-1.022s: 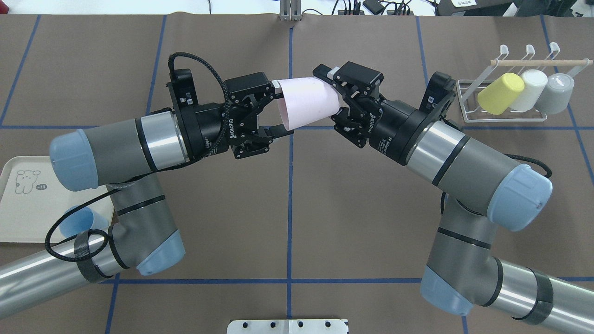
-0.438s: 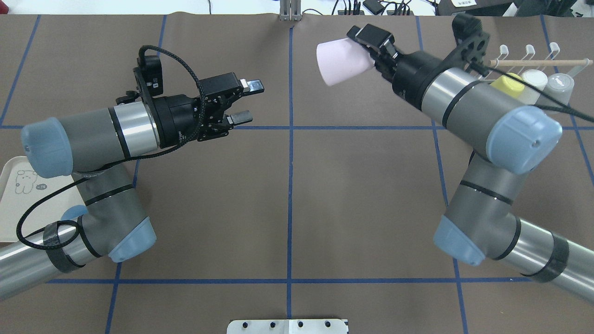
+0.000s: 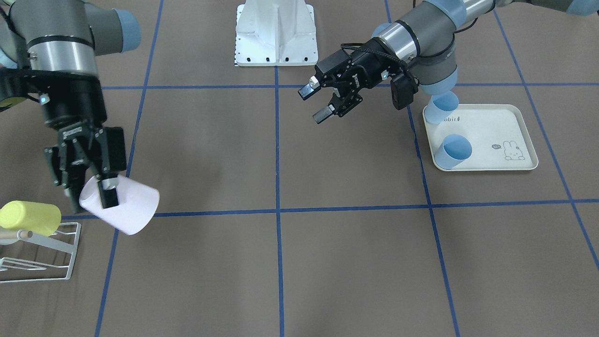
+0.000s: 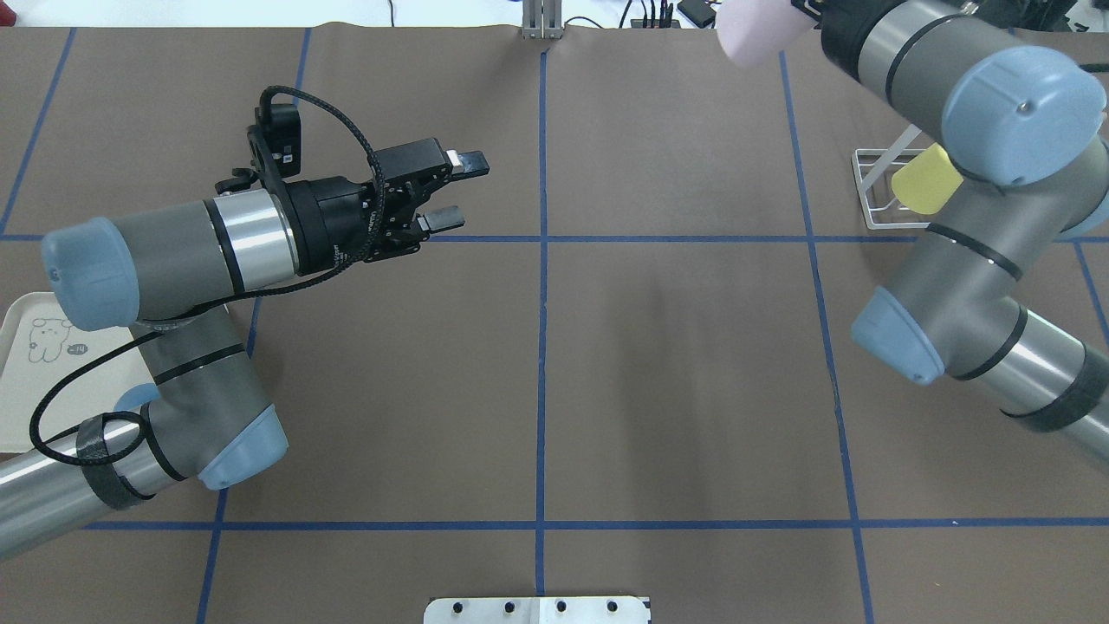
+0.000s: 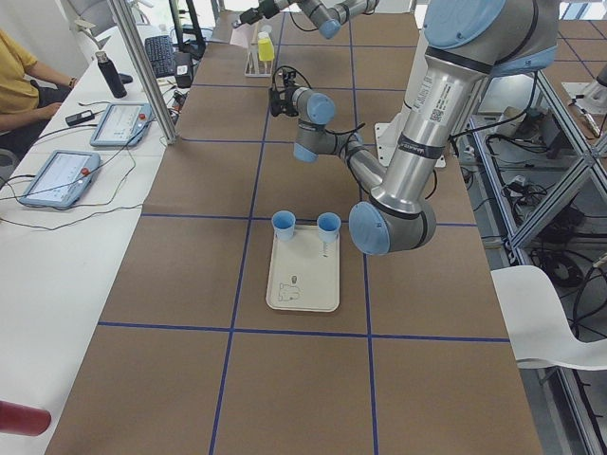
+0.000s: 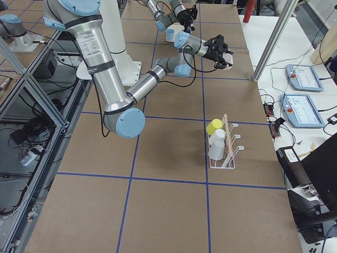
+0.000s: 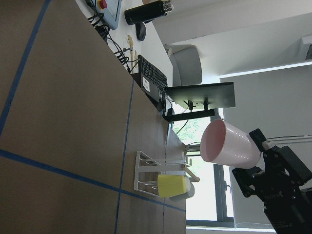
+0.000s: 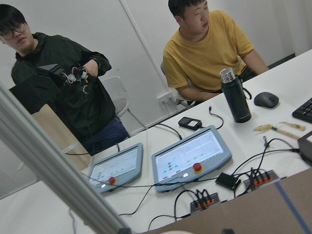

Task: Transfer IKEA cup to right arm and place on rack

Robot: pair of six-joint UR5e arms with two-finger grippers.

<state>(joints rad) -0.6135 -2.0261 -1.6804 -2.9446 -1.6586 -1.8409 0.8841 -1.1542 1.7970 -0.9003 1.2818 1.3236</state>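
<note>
Cup (image 3: 128, 208), pink, one only, is up in the air over the tabletop's (image 3: 355, 262) right end. Right fingers (image 3: 108, 196) are closed on its base end. Long axis is near level, a bit tipped. The mouth points away from the wrist, toward the tabletop's middle. Rack (image 3: 70, 255) stands at the right end, beside and below the cup, not touching it. Right arm (image 4: 962, 260) is the one near the rack. Left fingers (image 4: 468, 161) are over the left half, well apart from cup and rack, spread open, holding nothing.

Judgement: the handover is done and the placing is not yet. The coming move turns on the mouth. It faces away from the rack, so the wrist likely has to swing the cup round and tip the mouth over a prong. A free prong is probably on the side opposite the yellow cup, but I cannot tell for sure.

Counts:
- pink cup 1
- rack 1
- cups on the rack 3: yellow cup (image 6: 214, 126), white cup (image 6: 217, 138), grey cup (image 6: 216, 153)
- blue cups (image 3: 455, 150) 2, on the tray (image 3: 491, 122) at the left end
- tray 1
- arms 2
</note>
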